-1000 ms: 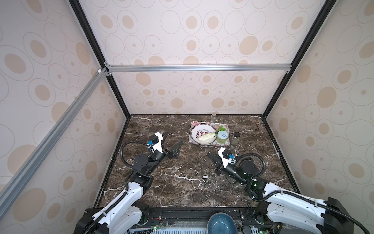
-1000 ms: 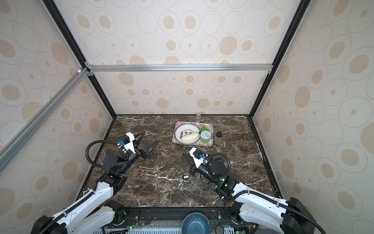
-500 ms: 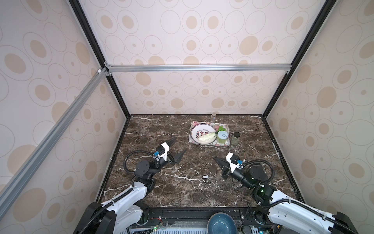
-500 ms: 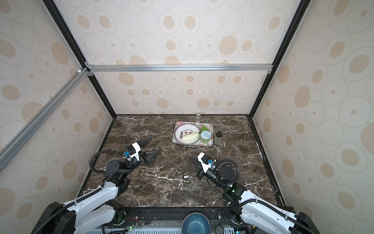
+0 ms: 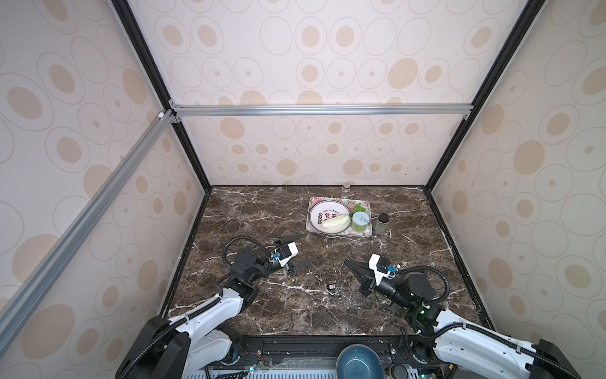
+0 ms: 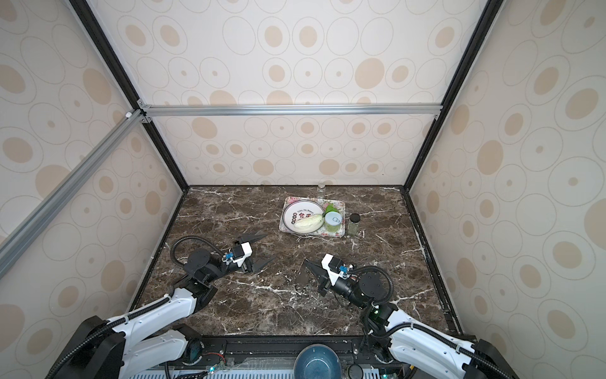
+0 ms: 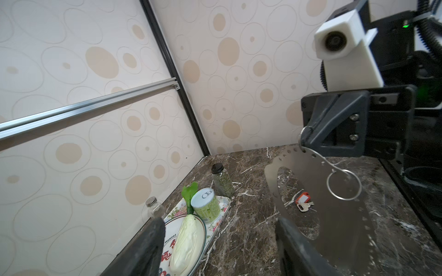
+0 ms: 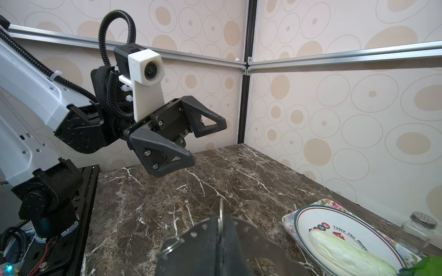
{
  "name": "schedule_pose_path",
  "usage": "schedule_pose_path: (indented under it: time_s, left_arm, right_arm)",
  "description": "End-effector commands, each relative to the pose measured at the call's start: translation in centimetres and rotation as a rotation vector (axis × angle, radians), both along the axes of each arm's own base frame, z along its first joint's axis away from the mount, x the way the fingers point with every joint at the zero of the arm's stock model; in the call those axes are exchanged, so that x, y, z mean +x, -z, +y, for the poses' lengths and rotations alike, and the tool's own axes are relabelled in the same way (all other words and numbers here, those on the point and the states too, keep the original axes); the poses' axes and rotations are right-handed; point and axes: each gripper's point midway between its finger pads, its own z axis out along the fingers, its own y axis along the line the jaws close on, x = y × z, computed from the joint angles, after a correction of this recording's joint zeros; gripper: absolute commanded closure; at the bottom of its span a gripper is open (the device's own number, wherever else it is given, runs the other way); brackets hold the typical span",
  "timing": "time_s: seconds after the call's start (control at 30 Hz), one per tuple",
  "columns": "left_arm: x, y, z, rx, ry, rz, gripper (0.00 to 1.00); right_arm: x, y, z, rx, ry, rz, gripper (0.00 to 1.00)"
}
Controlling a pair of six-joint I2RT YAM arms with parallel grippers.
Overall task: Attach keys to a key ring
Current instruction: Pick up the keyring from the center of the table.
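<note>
Left gripper [image 5: 307, 248] shifted toward frame centre, jaws narrower yet open, empty | right gripper [image 5: 351, 265] clamps key ring [image 7: 346, 227] | keys [image 5: 331, 286] lie lower centre on table [image 5: 262, 210]

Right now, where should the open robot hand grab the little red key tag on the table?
Probably the plastic body of the red tag, pinched across its narrow width, with the left gripper coming straight down. It lies flat on the table with the keys splayed at one end. The key ring in the right gripper is held well clear of it, high above the table.
</note>
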Motion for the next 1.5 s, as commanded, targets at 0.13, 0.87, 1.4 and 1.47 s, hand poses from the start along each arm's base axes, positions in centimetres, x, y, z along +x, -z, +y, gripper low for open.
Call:
schedule_pose_path:
  time_s: [0.13,0.87,1.4,1.47]
  left_arm:
    - [0.4,3.7,-4.7,0.281,0.031,-0.071,0.34]
    - [-2.5,0.1,-4.8,0.169,0.116,-0.052,0.4]
    - [-5.7,-0.3,-5.2,0.17,0.279,-0.087,0.48]
    - [-6.1,-0.3,-5.3,0.169,0.3,-0.088,0.48]
  right_arm:
    - [0.4,-1.8,-1.0,0.074,0.054,-0.039,1.0]
    - [0.1,-0.4,0.1,0.035,-0.002,-0.05,1.0]
    - [-2.1,-1.2,1.1,0.045,-0.132,-0.11,1.0]
    - [-2.1,-1.1,1.2,0.041,-0.139,-0.113,1.0]
